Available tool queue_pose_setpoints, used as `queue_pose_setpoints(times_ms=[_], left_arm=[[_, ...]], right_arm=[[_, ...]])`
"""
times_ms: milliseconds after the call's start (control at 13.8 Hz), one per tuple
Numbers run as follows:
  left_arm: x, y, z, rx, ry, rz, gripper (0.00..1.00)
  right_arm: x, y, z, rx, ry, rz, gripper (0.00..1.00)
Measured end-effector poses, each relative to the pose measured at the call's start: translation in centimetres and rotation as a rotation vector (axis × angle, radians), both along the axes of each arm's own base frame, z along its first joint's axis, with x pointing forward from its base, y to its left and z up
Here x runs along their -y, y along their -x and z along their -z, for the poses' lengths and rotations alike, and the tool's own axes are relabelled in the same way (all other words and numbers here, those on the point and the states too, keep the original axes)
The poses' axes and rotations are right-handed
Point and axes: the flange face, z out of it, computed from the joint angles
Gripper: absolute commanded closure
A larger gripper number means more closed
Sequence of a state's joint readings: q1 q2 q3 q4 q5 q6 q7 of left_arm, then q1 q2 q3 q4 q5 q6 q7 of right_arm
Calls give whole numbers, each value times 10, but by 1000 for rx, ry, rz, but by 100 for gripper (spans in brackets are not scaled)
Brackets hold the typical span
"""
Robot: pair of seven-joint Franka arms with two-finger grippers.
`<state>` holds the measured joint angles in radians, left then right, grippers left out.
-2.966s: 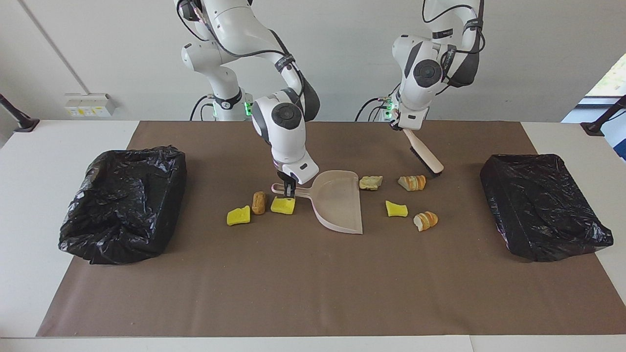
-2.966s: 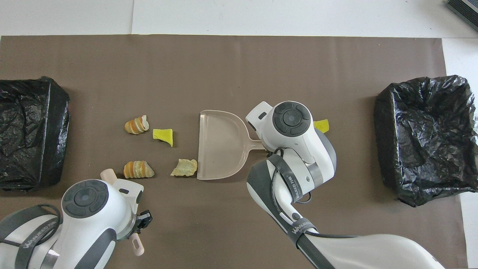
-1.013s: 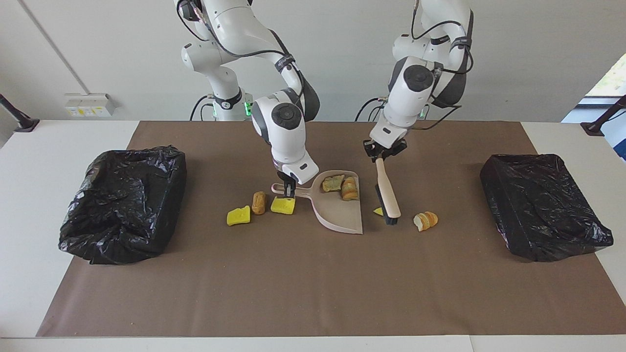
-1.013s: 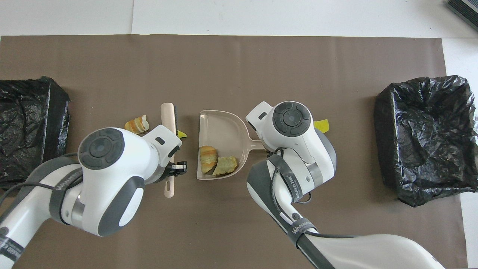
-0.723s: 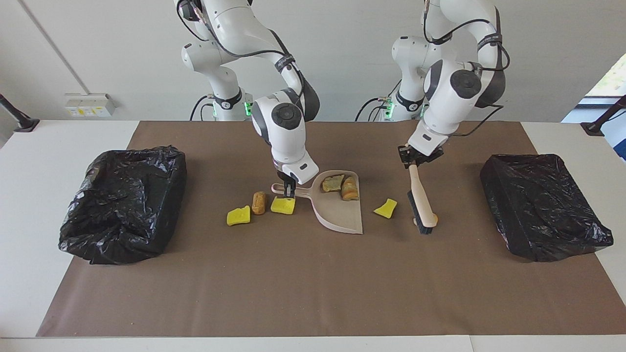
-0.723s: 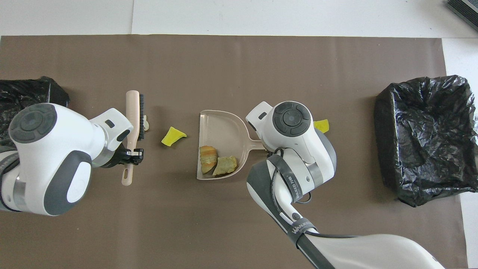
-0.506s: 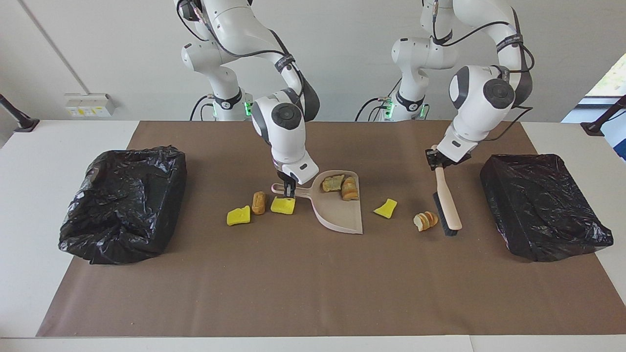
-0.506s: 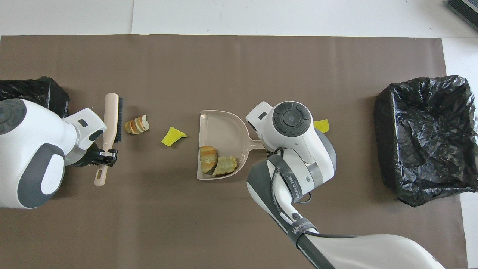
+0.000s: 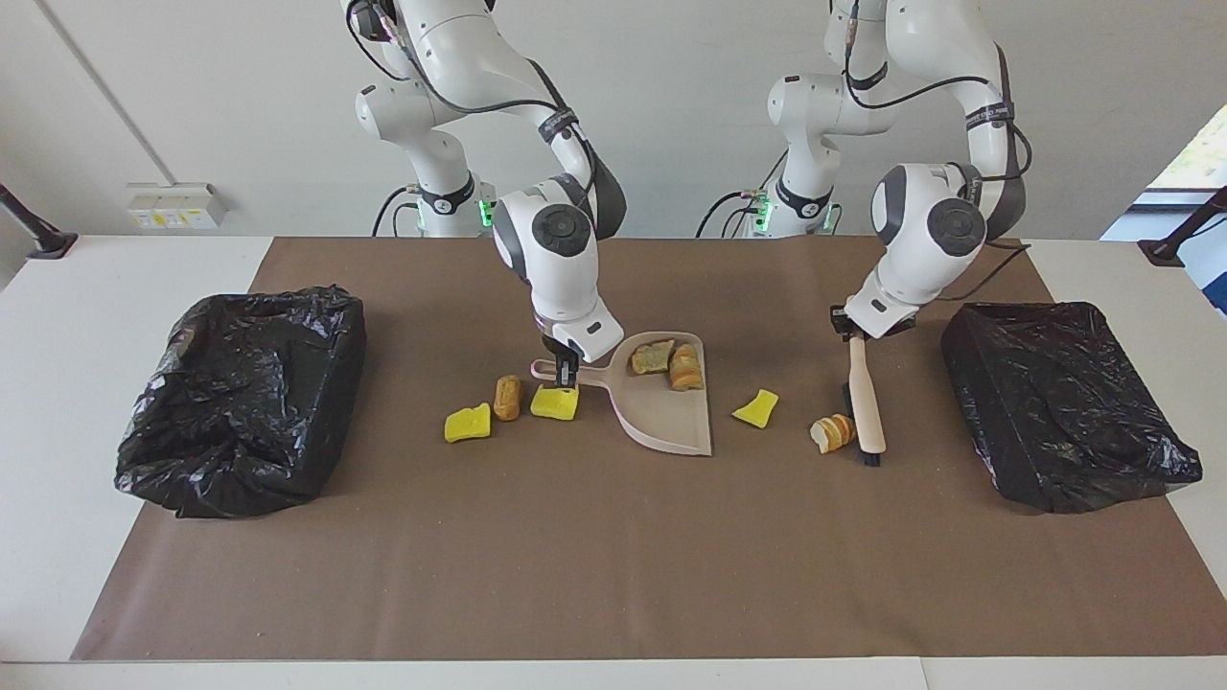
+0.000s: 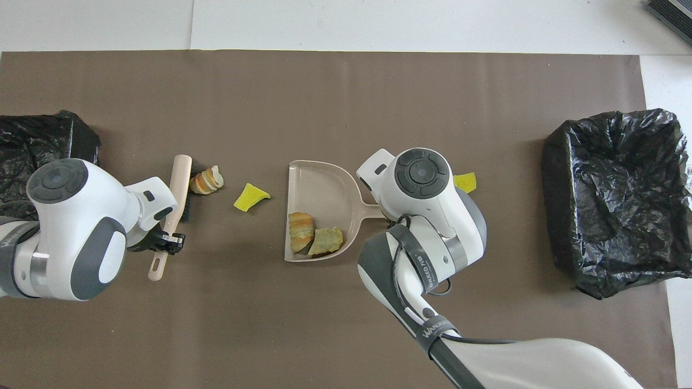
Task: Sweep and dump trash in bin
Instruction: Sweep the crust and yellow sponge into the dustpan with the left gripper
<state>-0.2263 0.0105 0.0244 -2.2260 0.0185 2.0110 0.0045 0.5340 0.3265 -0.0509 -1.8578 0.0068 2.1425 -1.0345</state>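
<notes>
Two black bins (image 9: 244, 402) (image 9: 1064, 402) sit at the ends of the desk (image 9: 613, 556). Going from the right arm's end: a yellow wedge (image 9: 468, 423), a brown cork bit (image 9: 507, 397) and another yellow wedge (image 9: 555, 403) lie by the right hand (image 9: 567, 369), which is closed on the dustpan (image 9: 671, 417) handle. Two bits, a greenish lump (image 9: 652, 357) and a striped chunk (image 9: 684, 368), lie in the pan. Next come a third yellow wedge (image 9: 756, 408) and a second striped chunk (image 9: 832, 432), touching the brush (image 9: 867, 407). The left hand (image 9: 856, 332) grips the brush handle tight.

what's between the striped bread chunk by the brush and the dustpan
One yellow wedge lies between the striped bread chunk and the dustpan; otherwise the brown mat there is bare. Both views show it.
</notes>
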Motion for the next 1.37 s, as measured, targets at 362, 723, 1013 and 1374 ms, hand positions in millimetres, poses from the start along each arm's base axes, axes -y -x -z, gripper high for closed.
queue_pose_setpoints(times_ms=[362,723,1013,1374], left_arm=[[130,48,-2,-11,39,159,100],[190,85,-18,-4,80,166,100],[216,96,-30,20,83,134,100],[210,86,-37,32,91,111,100]], right_arm=[[0,0,0,0,0,0,100],[0,0,0,0,0,0,100],[0,0,0,0,0,0,100],[0,0,0,-1,0,0,100]])
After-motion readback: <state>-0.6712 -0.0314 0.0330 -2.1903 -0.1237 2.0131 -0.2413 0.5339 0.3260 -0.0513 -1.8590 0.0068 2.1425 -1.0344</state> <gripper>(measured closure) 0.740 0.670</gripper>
